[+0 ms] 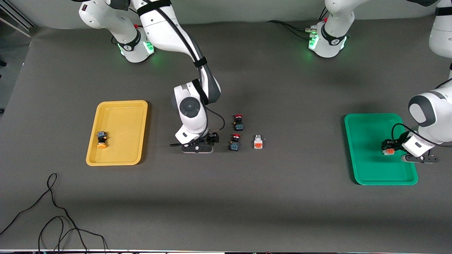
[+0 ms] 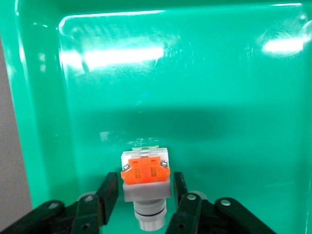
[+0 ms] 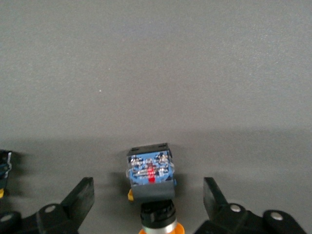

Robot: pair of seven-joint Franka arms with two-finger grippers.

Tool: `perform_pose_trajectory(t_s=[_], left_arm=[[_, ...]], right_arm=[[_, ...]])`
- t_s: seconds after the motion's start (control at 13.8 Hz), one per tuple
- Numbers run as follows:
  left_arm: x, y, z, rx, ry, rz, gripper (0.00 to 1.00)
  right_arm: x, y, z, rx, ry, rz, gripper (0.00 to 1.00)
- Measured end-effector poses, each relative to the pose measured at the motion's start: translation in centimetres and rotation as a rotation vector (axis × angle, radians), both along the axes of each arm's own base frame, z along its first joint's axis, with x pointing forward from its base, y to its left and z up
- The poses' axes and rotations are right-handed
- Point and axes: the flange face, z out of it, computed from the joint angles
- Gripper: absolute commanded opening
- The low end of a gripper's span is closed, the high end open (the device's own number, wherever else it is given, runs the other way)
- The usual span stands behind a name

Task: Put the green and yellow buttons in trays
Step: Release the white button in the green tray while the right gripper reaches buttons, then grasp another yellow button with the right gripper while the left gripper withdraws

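Observation:
My left gripper [image 1: 388, 149] is low over the green tray [image 1: 367, 169]. A white button with an orange-red face [image 2: 145, 171] lies on the tray floor between its fingers [image 2: 108, 189], which stand a small gap off each side. My right gripper [image 1: 213, 138] is down at the table's middle, open wide around a dark-bodied button with a yellow-orange cap [image 3: 150, 174]. That button is hidden under the hand in the front view. Another yellow-capped button [image 1: 101, 139] lies in the yellow tray [image 1: 120, 155]. A second white button [image 1: 258, 141] lies on the table.
Two dark switches with red caps [image 1: 238, 122] [image 1: 235, 141] lie between my right gripper and the loose white button. A dark switch [image 3: 4, 168] shows at the edge of the right wrist view. Black cables [image 1: 53, 211] trail near the front edge at the right arm's end.

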Motion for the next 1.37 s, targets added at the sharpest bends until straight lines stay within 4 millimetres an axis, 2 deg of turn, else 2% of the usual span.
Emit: perform_pose_trajectory(t_s=[0.22, 0.29, 0.36, 0.51, 0.65, 0.72, 0.87, 1.08, 1.23, 1.37], left_arm=[[0.2, 0.1, 0.5, 0.0, 0.002, 0.0, 0.55], [0.4, 0.1, 1.5, -0.006, 0.025, -0.003, 0.55], [0.9, 0.0, 3.2, -0.017, 0.065, -0.009, 0.55], [2.0, -0.9, 8.3, -0.035, 0.15, -0.016, 0.55], [3.3, -3.1, 13.6, -0.041, 0.212, 0.005, 0.55], [4.0, -4.9, 15.7, -0.038, 0.234, 0.022, 0.55], [5.4, -10.1, 18.4, -0.018, 0.258, 0.07, 0.57], [6.4, -20.8, 19.5, -0.019, 0.268, 0.147, 0.61], [6.1, -27.3, 19.1, -0.067, 0.295, 0.198, 0.61], [5.7, -31.9, 18.8, -0.091, 0.315, 0.24, 0.63]], right_arm=[[0.2, -0.3, -0.4, 0.017, 0.011, -0.008, 0.3], [0.4, -0.6, -0.5, 0.018, 0.012, -0.007, 0.18], [0.6, -0.8, -0.5, 0.018, 0.012, -0.008, 0.14], [0.7, -0.8, -0.3, 0.022, 0.009, -0.006, 0.14], [0.9, -0.4, 0.6, 0.029, 0.019, -0.002, 0.14], [1.1, -0.2, 1.7, 0.034, 0.042, -0.002, 0.14], [2.2, -0.5, 6.7, 0.055, 0.091, -0.013, 0.14], [3.8, -3.2, 17.2, 0.081, 0.16, 0.019, 0.14], [4.5, -7.3, 23.0, 0.047, 0.163, 0.09, 0.13], [5.2, -13.4, 26.5, 0.026, 0.173, 0.163, 0.13]])
